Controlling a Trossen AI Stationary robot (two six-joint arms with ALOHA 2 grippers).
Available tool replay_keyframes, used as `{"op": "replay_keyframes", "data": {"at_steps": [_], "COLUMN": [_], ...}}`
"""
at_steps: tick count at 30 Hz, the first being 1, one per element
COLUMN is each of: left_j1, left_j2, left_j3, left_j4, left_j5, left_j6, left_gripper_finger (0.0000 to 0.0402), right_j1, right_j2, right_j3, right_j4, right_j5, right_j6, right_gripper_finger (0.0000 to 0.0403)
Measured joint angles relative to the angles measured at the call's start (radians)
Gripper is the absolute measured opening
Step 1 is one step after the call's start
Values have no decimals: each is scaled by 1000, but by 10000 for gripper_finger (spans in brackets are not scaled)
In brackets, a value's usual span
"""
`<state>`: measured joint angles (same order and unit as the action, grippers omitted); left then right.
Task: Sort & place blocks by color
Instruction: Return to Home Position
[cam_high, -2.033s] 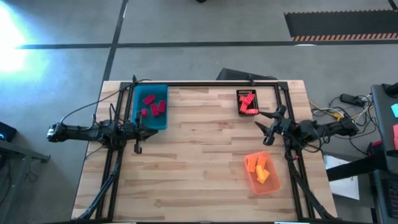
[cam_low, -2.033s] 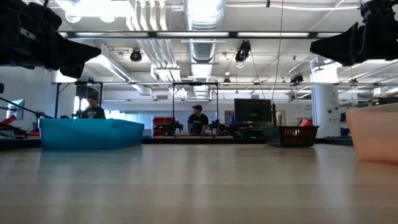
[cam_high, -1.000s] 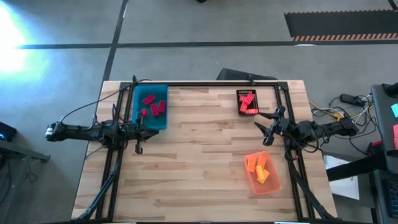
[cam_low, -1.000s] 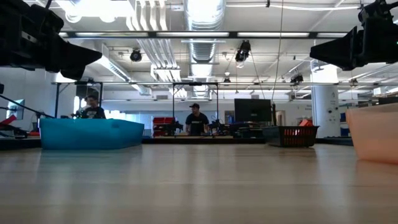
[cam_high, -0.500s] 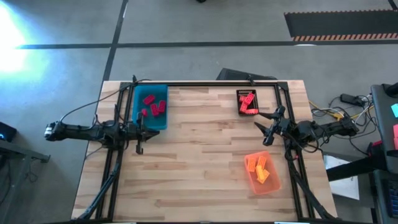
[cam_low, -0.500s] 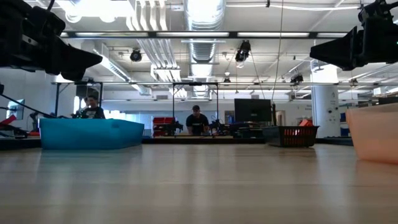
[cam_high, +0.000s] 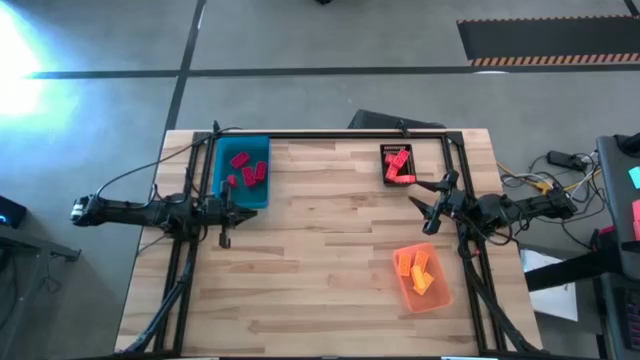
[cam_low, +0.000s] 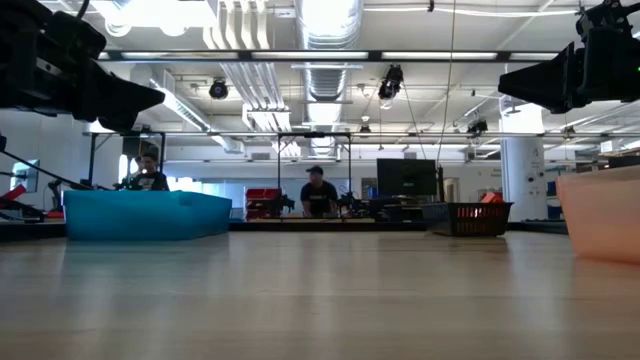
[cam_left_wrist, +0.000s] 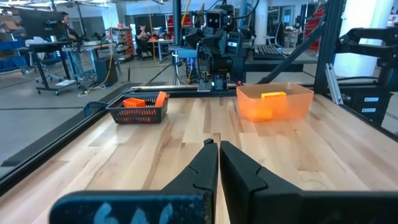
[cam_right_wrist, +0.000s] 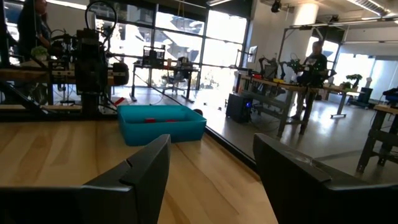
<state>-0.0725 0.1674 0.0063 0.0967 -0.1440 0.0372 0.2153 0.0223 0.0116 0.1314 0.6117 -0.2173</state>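
The blocks lie sorted in three trays. Pinkish-red blocks (cam_high: 246, 170) are in the blue tray (cam_high: 262, 150) at the far left. Red blocks (cam_high: 397, 167) fill the black tray (cam_high: 383, 152) at the far right. Orange-yellow blocks (cam_high: 418, 271) sit in the translucent orange tray (cam_high: 440, 298) at the near right. My left gripper (cam_high: 248, 209) (cam_left_wrist: 218, 148) is shut and empty, level above the table just nearer than the blue tray. My right gripper (cam_high: 424, 206) (cam_right_wrist: 211, 158) stands open and empty between the black and orange trays.
A black frame (cam_high: 330, 134) runs along the table's far edge and down both sides. The bare wooden tabletop (cam_high: 320, 250) stretches between the trays. People work at benches in the room beyond (cam_low: 318, 195).
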Motion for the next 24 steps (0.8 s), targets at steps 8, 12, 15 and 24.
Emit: {"op": "replay_keyframes", "data": {"at_steps": [8, 12, 15, 24], "left_j1": [0, 0, 0, 0], "left_j2": [7, 7, 9, 7], "left_j3": [0, 0, 0, 0], "left_j4": [0, 0, 0, 0], "left_j5": [0, 0, 0, 0], "left_j6": [0, 0, 0, 0], "left_gripper_finger": [0, 0, 0, 0], "right_j1": [0, 0, 0, 0], "right_j2": [0, 0, 0, 0], "right_j3": [0, 0, 0, 0], "right_j4": [0, 0, 0, 0], "right_j5": [0, 0, 0, 0], "right_j6": [0, 0, 0, 0], "right_gripper_finger": [219, 219, 219, 219]}}
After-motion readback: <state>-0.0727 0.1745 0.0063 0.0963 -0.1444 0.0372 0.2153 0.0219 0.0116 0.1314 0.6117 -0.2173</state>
